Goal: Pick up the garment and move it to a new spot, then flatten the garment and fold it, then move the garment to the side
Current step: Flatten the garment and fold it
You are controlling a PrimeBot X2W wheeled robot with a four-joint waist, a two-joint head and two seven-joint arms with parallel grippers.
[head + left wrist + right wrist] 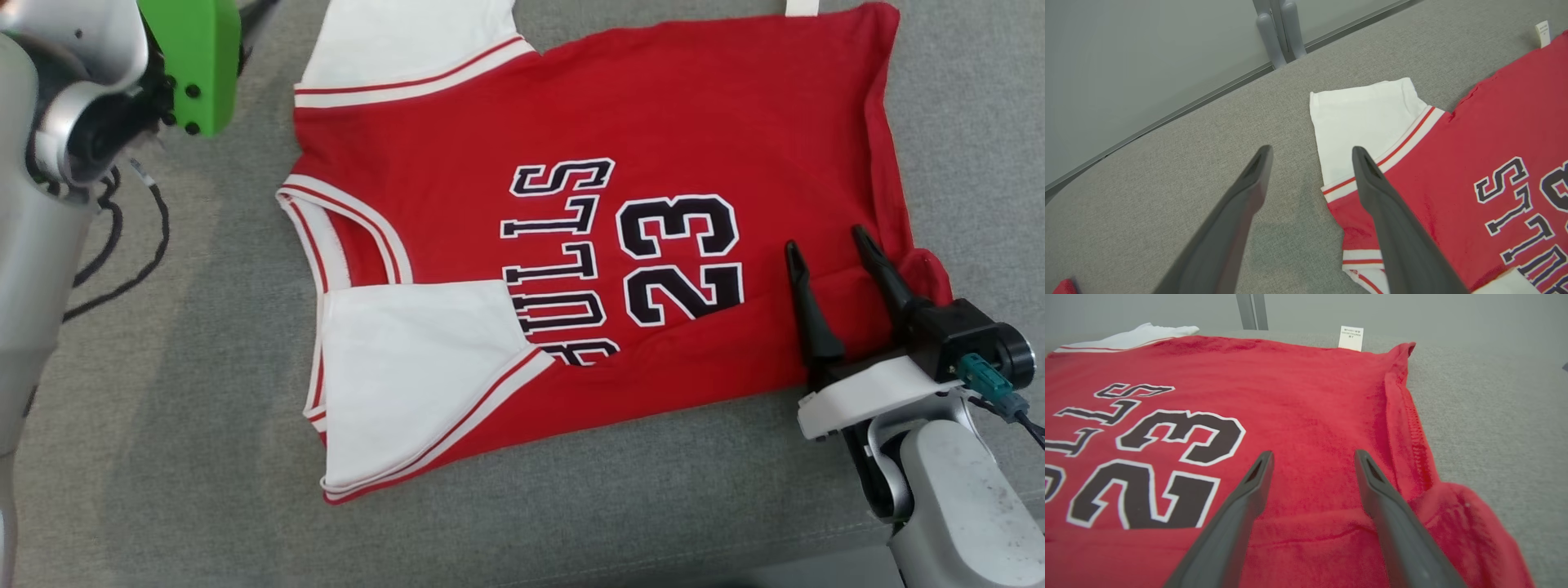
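Lying on grey cushion (163,457), red garment (653,114) (white sleeve (408,359) folded inward)

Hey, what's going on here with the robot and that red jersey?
A two-armed robot is partway through folding a red jersey spread face up on a grey padded surface. One white sleeve is already folded in over the front; the other sleeve lies out flat. The right gripper is open over the rumpled hem corner, and the left gripper is open beside the unfolded sleeve. Neither holds the cloth.
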